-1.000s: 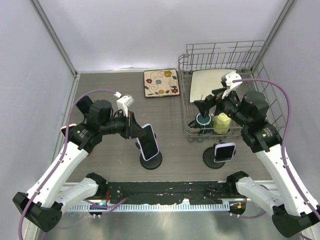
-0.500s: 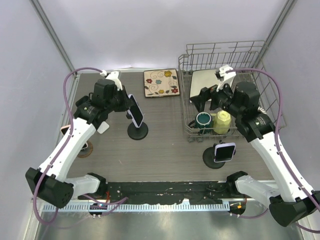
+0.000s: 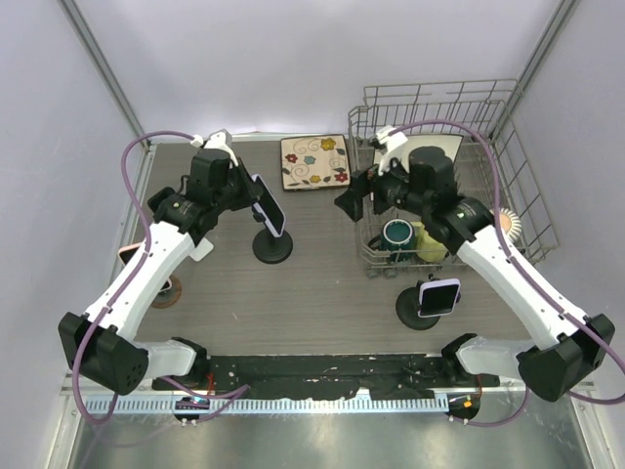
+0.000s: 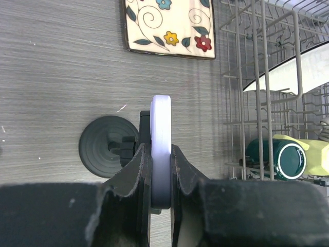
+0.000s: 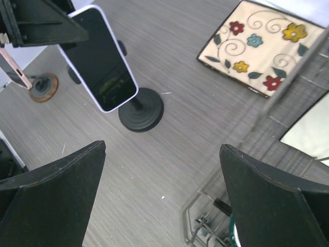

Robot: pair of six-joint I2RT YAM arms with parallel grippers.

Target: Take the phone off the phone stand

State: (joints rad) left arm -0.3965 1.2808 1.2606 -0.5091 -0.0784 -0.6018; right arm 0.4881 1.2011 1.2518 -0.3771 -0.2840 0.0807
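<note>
Wire dish rack [image 3: 508, 127] stood at table [image 3: 322, 293] far right, contents partly screened by its wires. Right gripper [image 3: 359, 198] hung beside rack's left edge, jaws spread wide, holding nothing. Left gripper [image 4: 160, 154] was clamped narrow on phone [image 4: 161, 134], whose lower edge was hidden between fingers. Phone sat in phone stand [image 3: 272, 248] at left-centre of table, cradle mostly hidden behind phone.

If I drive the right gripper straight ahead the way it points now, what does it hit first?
Probably bare table, just beside the stand's base. The open right gripper aims down past the phone, which sits up and left of that line; depth is hard to judge.
</note>
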